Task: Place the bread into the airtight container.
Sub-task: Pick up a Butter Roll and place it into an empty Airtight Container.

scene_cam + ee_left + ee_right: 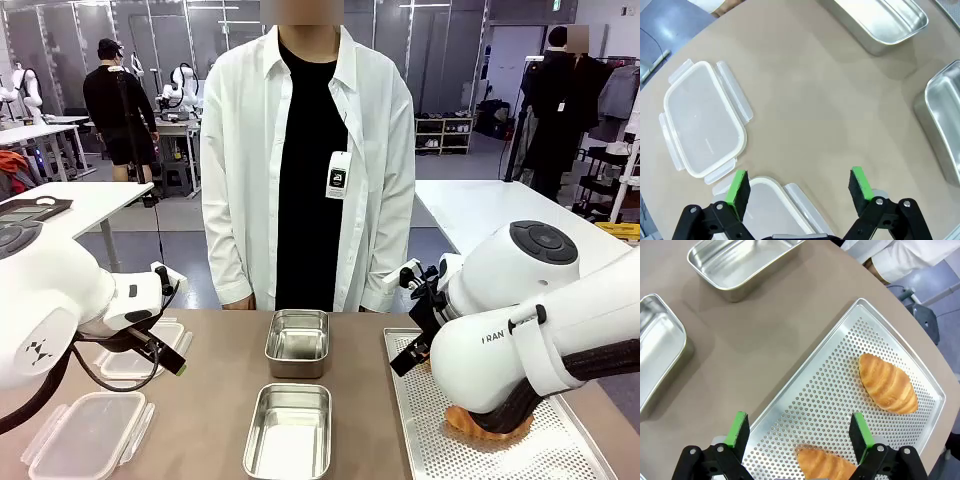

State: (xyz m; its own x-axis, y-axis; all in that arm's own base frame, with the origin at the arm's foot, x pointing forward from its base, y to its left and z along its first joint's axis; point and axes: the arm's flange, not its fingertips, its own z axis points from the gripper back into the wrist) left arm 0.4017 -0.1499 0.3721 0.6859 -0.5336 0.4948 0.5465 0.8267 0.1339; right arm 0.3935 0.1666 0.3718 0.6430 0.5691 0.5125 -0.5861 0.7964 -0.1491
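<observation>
Tan tabletop [215,390] in an open lab; a person [305,150] in a white shirt stands at the far side. On the robot's right lies a perforated baking tray [830,390] with two bread rolls on it.

You have the right gripper [799,432] hanging over the tray, jaws spread wide, nothing between them. In the wrist view the near roll [822,466] sits just below the gap, toward the right-hand pad and partly cut by the frame edge. The far roll [887,382] lies ahead on that same side, long axis slanting across the tray.

Judgement: the near roll's length looks to run roughly pad to pad, so expect a wrist turn before closing across its width. The right arm is much the nearer.

Your left gripper [799,187] is likewise open and empty, and hovers over the clip lids [705,120]. Two bare steel tubs wait at table centre, the farther container [297,340] and the nearer container [289,425] — the nearer looks the shorter carry.
</observation>
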